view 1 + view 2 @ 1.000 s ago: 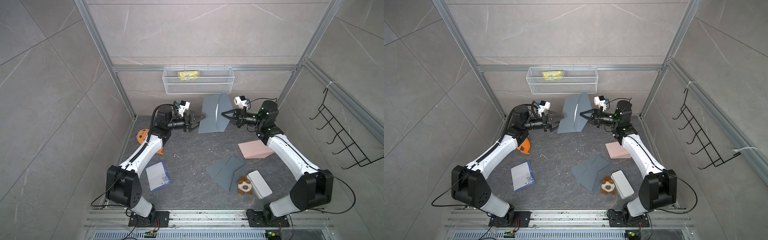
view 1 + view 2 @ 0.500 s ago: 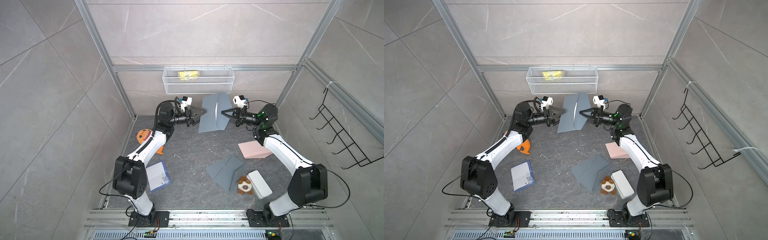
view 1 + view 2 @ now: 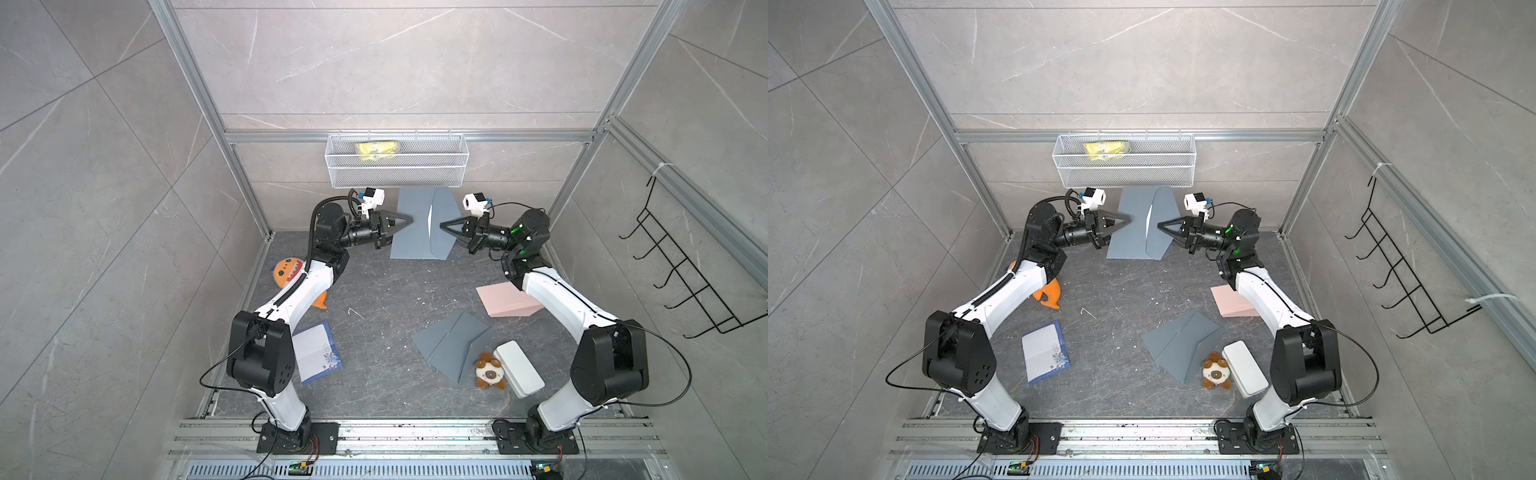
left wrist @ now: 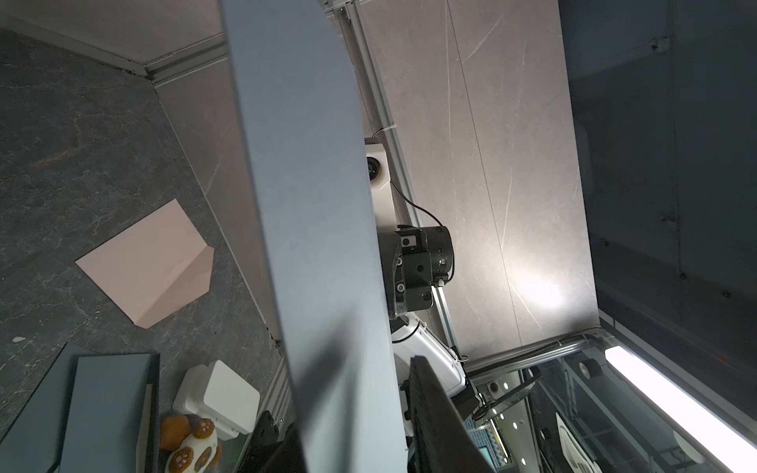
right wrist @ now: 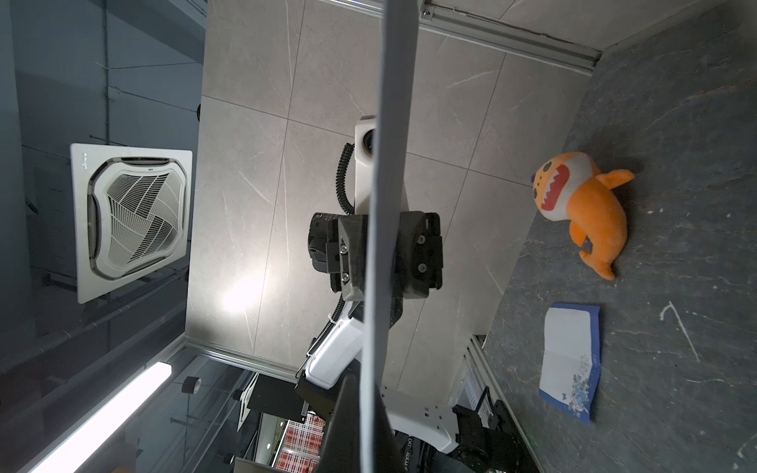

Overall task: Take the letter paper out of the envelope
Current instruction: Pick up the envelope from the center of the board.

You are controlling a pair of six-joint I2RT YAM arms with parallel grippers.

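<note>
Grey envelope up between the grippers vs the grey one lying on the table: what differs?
Pose: the raised envelope is held upright off the table, while the table envelope lies flat.
Contact: the right gripper pinches the raised envelope and the left gripper is at its opposite edge. Nothing grips the table envelope.
Contents: a white paper sliver shows at the raised envelope's flap. The table envelope shows one too.
Shared: both are grey with the flap open.

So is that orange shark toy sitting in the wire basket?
No, the orange shark toy lies on the floor, outside the wire basket.
</note>
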